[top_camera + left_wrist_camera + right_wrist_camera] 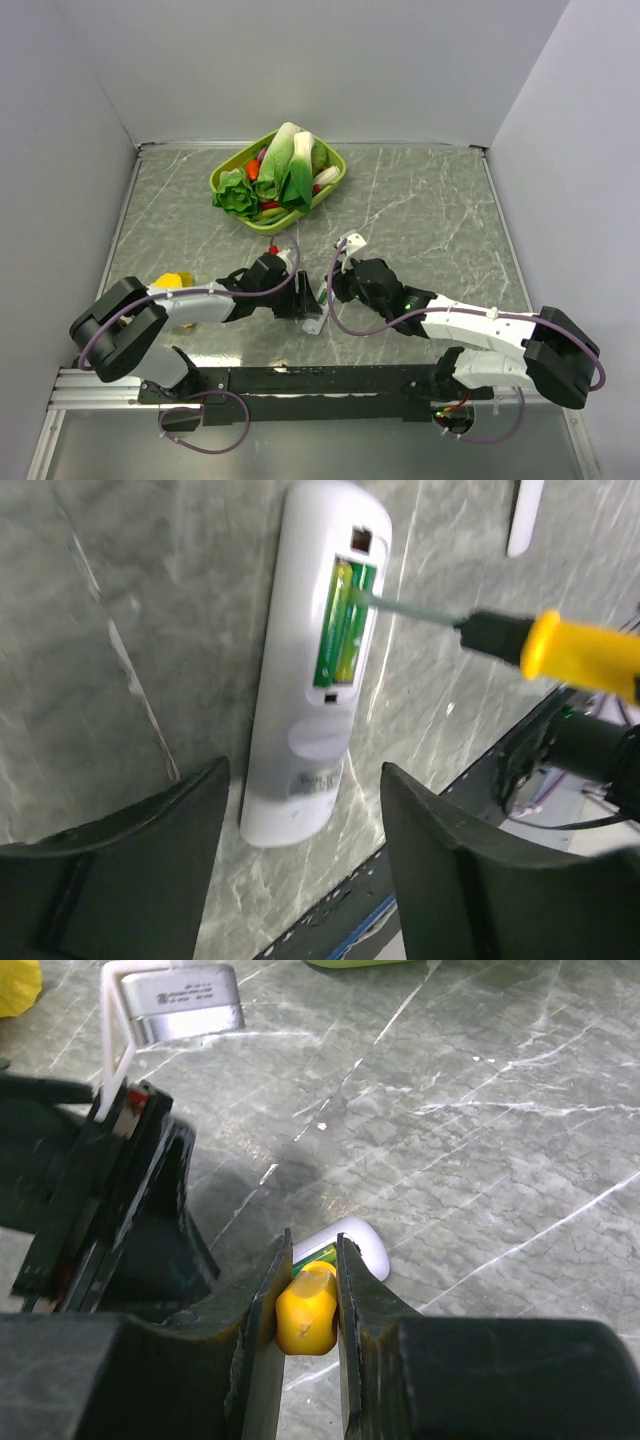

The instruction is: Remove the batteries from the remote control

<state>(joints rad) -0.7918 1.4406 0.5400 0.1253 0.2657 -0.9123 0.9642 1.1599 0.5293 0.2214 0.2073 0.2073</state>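
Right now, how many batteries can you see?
2, side by side in the remote control's open compartment: left battery, right battery by the screwdriver tip. None shows loose elsewhere; some may be hidden.

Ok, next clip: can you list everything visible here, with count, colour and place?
remote: one, white, flat on the table, battery bay open
batteries: two, green, side by side in the remote's bay
screwdriver: one, yellow handle, tip in the bay at the batteries
cover strip: one, white, on the table beyond the remote
basket: one, green, far centre
vegetables: several, green, white and red, piled in the basket
yellow object: one, by the left arm, cannot tell what it is
table: one, grey marbled
left gripper: black, open, astride the remote's near end
right gripper: black, shut on the screwdriver handle
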